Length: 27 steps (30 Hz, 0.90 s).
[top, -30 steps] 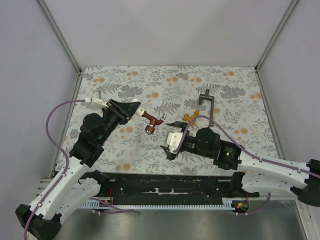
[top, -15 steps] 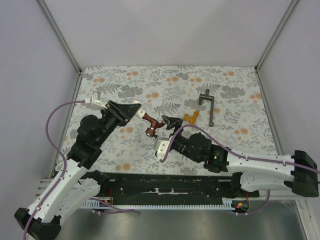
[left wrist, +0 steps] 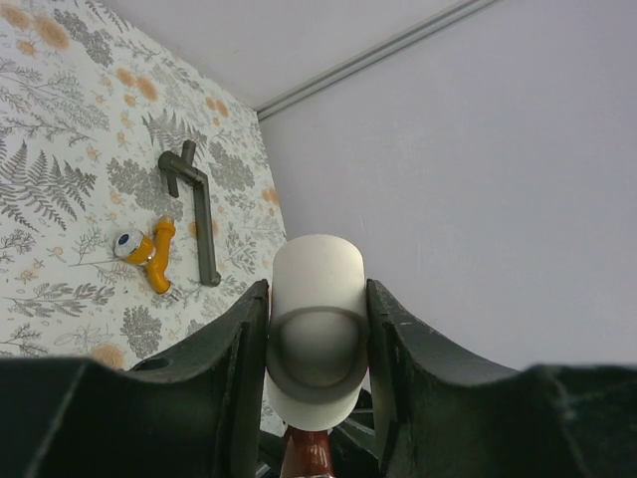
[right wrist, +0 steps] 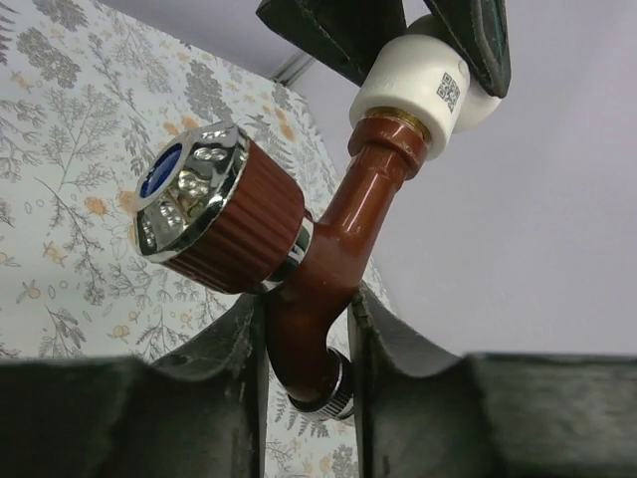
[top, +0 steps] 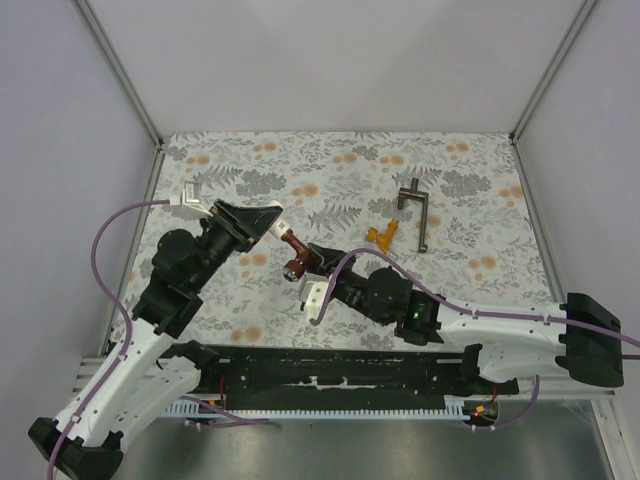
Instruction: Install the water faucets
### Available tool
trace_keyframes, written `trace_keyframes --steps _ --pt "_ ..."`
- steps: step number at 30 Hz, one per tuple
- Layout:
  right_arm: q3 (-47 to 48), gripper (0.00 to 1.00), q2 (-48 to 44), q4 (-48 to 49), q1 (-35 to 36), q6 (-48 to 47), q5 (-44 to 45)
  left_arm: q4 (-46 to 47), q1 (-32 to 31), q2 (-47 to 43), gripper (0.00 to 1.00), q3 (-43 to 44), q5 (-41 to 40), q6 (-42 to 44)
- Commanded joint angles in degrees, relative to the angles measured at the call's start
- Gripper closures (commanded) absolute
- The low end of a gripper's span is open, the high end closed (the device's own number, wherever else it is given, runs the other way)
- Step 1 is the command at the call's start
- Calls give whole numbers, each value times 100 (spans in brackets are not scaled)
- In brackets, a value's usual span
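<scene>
A reddish-brown water faucet [top: 291, 246] hangs above the mat, its threaded end seated in a white elbow fitting [top: 273, 222]. My left gripper [top: 268, 221] is shut on that fitting [left wrist: 317, 329]. In the right wrist view my right gripper [right wrist: 309, 344] is shut on the faucet's curved body [right wrist: 333, 259], just below its ribbed knob [right wrist: 204, 204], and the fitting [right wrist: 423, 88] shows above. In the top view the right gripper [top: 304, 263] sits under the faucet. A second, orange faucet [top: 383, 235] lies loose on the mat [top: 330, 170]; it also appears in the left wrist view [left wrist: 151, 261].
A dark grey T-shaped tool [top: 415, 212] lies right of the orange faucet, also seen from the left wrist [left wrist: 199, 214]. My white left wrist camera is near the mat's left edge. Grey walls with metal rails enclose the mat.
My right gripper has swung left from mid-mat to the reddish-brown faucet and closed on its body. The left gripper has kept holding the fitting almost still.
</scene>
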Motion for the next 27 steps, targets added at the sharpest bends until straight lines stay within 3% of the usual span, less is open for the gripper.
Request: trace_keyframes --steps 1,5,13,17,23,27 --pt "45 77 -218 378 -177 1017 -116 641 -7 -237 98 -40 140 -159" --pt "290 100 -684 -509 -643 2581 -950 1484 1 -466 98 -672 44 -97" --pt "572 100 -826 -1197 -1874 6710 -1945 5366 -7 -169 98 -2236 78 -713" --pt "555 100 -659 -1135 -2287 8330 -2401 6563 1 131 98 -2475 307 -643" --pt "274 100 -203 -215 -2911 10633 -3411 7585 -7 44 98 -2756 614 252" --pt "282 100 88 148 -3079 11111 -3896 7445 1 -123 98 -2757 878 710"
